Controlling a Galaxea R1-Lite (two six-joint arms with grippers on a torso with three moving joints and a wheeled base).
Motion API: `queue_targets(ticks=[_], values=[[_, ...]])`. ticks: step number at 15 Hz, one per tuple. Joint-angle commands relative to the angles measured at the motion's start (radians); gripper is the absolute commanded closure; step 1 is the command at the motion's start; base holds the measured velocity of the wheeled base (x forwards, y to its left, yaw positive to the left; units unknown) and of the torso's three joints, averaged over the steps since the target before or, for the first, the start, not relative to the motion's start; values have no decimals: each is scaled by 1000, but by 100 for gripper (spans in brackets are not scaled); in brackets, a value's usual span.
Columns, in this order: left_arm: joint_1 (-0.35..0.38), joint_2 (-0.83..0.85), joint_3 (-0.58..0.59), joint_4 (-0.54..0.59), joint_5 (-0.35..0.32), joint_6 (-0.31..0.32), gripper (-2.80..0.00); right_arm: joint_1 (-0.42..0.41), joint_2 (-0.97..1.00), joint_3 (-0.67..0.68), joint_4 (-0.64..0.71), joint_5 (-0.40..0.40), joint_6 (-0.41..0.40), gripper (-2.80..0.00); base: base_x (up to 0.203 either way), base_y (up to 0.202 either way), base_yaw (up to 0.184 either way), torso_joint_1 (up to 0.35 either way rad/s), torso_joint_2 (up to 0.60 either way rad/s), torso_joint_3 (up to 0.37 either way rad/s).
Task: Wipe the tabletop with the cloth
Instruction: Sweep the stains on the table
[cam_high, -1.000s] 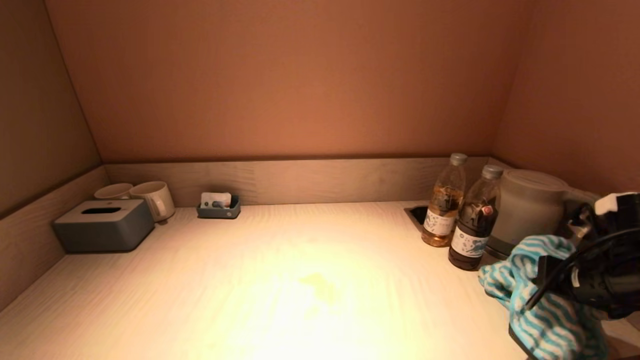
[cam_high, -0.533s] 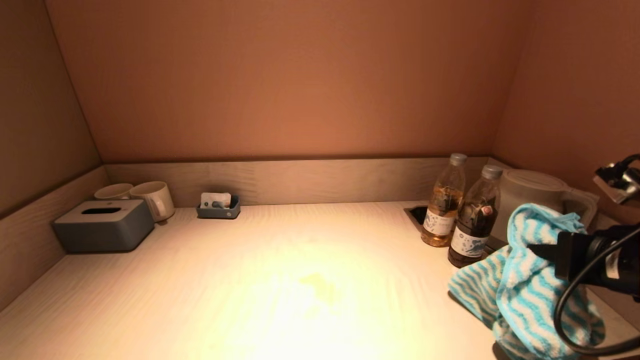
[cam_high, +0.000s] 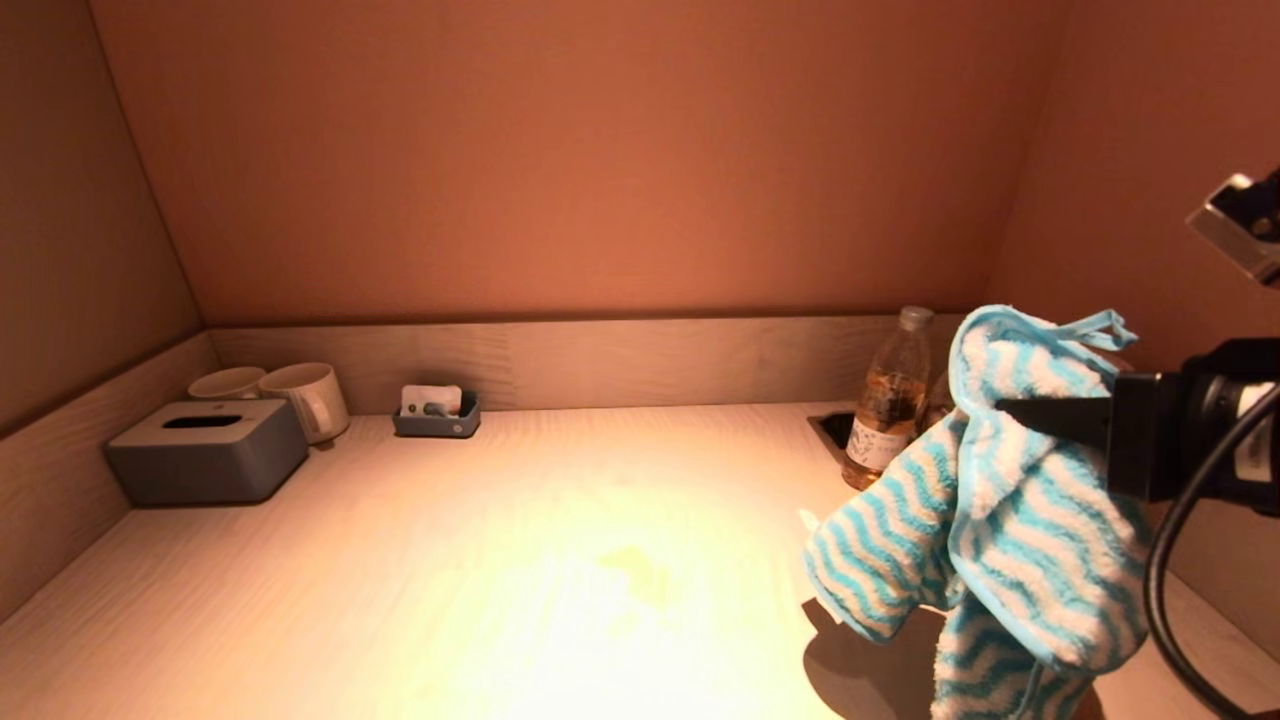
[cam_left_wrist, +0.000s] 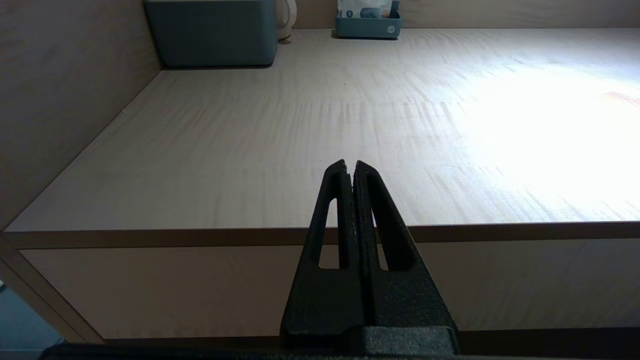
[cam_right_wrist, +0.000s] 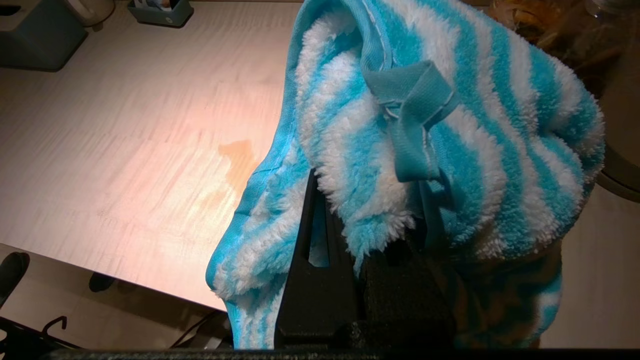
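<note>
My right gripper (cam_high: 1010, 412) is shut on a blue-and-white striped cloth (cam_high: 985, 520) and holds it in the air at the right side of the pale wooden tabletop (cam_high: 420, 560). The cloth drapes over the fingers in the right wrist view (cam_right_wrist: 410, 125) and hides their tips. A yellowish stain (cam_high: 640, 570) lies on the tabletop middle, left of the cloth; it also shows in the right wrist view (cam_right_wrist: 237, 155). My left gripper (cam_left_wrist: 350, 167) is shut and empty, parked in front of the table's front edge at the left.
A grey tissue box (cam_high: 205, 450), two mugs (cam_high: 300, 395) and a small grey tray (cam_high: 437, 412) stand at the back left. A bottle (cam_high: 888, 405) stands at the back right, partly behind the cloth. Walls close in on three sides.
My right gripper has lifted the cloth up and moved it left over the table. The cloth now hides the second bottle and the kettle. The left arm has not moved.
</note>
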Motion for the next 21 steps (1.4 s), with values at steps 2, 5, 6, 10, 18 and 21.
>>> queue_targets(ticks=[2,5,6,10,18,21], values=[[0,0,0,0,1,-1,0,33,101,-72,2,0,-1,0,0,0,0,0,0,0],[0,0,0,0,1,-1,0,84,172,-145,2,-11,-4,0,0,0,0,0,0,0],[0,0,0,0,1,-1,0,103,188,-165,3,-17,-4,0,0,0,0,0,0,0],[0,0,0,0,1,-1,0,217,272,-293,7,-46,-4,0,0,0,0,0,0,0],[0,0,0,0,1,-1,0,411,453,-413,41,-170,-5,0,0,0,0,0,0,0],[0,0,0,0,1,-1,0,431,514,-462,44,-175,-5,0,0,0,0,0,0,0]])
